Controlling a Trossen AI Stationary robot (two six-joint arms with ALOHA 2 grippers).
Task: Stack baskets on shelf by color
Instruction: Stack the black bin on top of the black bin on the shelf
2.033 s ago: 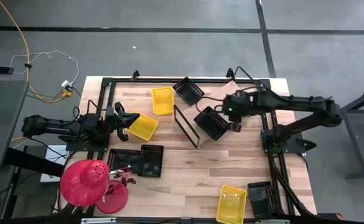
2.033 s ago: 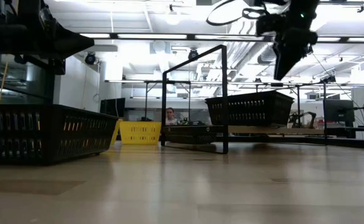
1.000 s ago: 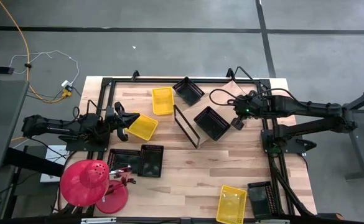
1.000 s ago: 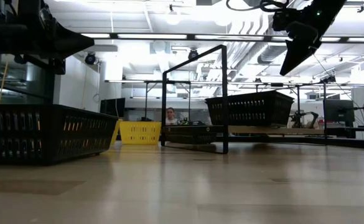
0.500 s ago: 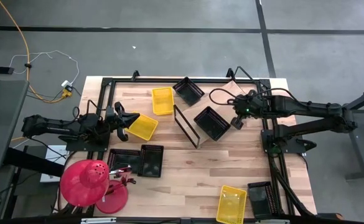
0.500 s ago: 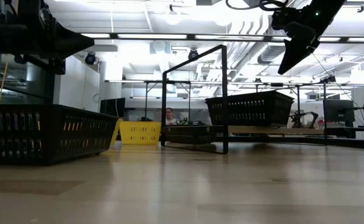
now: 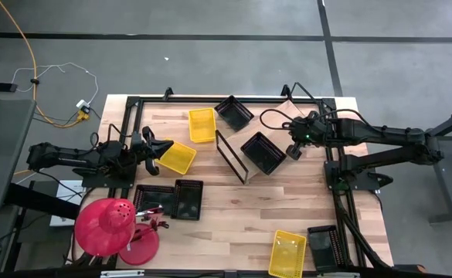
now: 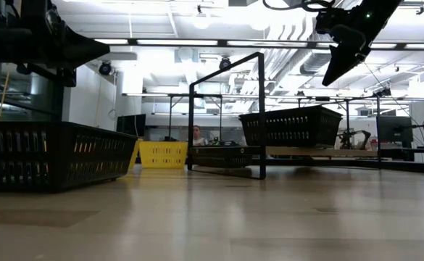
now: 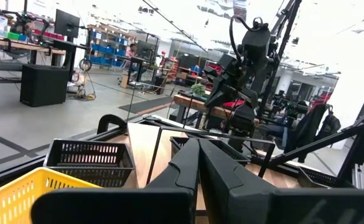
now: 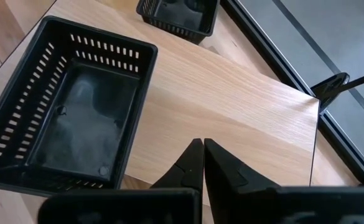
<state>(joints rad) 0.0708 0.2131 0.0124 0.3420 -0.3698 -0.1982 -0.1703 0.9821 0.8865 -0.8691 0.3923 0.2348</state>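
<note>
A black basket (image 7: 263,152) (image 10: 70,106) rests with its bottom on the shelf (image 7: 232,157), and a second black basket (image 7: 233,112) stands on the table just beyond the light board. My right gripper (image 7: 294,152) (image 10: 203,144) is shut and hangs in the air just right of the first basket, touching nothing. One yellow basket (image 7: 202,124) lies on the table left of the shelf. Another yellow basket (image 7: 178,157) lies nearer, and my left gripper (image 7: 161,150) (image 9: 198,148), shut, is by its left edge. It does not touch that basket.
Two black baskets (image 7: 171,199) lie side by side near the front left, next to a red dome-shaped thing (image 7: 106,226). A yellow basket (image 7: 287,253) and a black one (image 7: 324,247) lie at the front right. Bare wood lies between them.
Two seconds ago my right gripper hung closer over the black basket on the shelf. It has drawn back toward the table's right edge and tipped to a steeper slant, now shut. In the last second nothing has visibly moved.
</note>
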